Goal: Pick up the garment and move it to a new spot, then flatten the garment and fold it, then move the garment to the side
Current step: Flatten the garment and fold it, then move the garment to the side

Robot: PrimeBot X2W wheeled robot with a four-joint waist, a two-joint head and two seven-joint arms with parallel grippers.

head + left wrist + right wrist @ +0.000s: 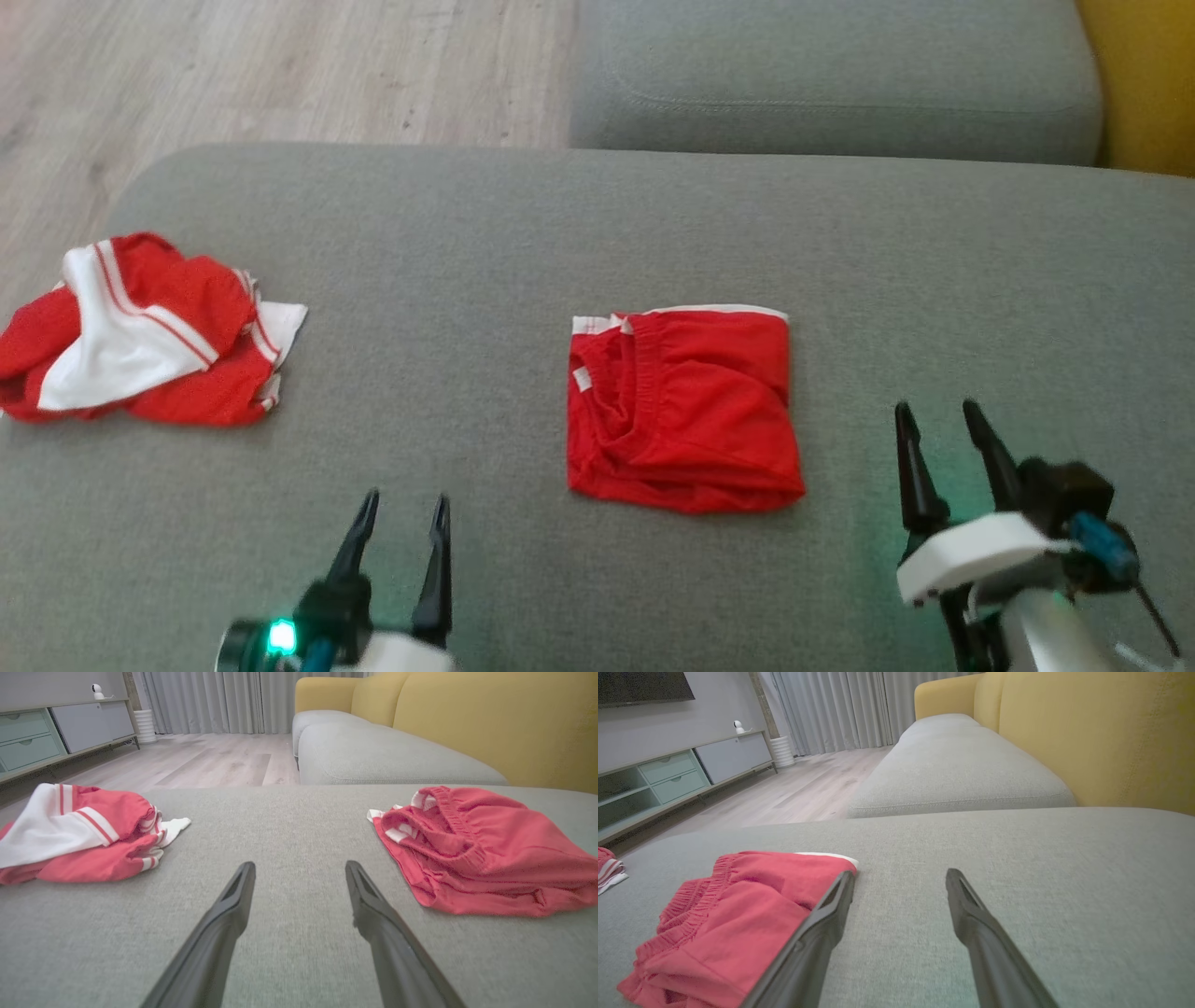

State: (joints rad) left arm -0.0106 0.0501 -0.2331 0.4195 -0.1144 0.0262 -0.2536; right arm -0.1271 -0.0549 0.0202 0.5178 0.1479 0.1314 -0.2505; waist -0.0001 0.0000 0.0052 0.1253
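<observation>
While both grippers hang low over the grey seat (467,233), the garment (681,411) lies folded near its middle. It is a red, roughly square packet with white trim along the far edge and at the far left corner. Its elastic waistband lies on top and curves down the left half, and the near edge shows several stacked layers.

The left gripper (406,499) sits over bare seat, left of the garment and nearer the robot. Its two dark fingers stand apart with nothing between them. The left wrist view has the garment off to the right of those fingers, clear of both.

The right gripper (935,408) is near the garment's right edge, beside its near right corner. Its fingers are also spread and empty. From the head, a strip of bare seat shows between it and the cloth. In the right wrist view, its left finger (822,924) crosses in front of the garment's edge.

A heap (140,327) of crumpled red cloth with white panels and stripes lies at the seat's far left, well apart from the garment.

Beyond the seat are a second grey cushion (840,84) and a pale wooden floor (280,65). The wrist views add a yellow backrest (490,723), a low cabinet (46,728) and grey curtains (210,700).
</observation>
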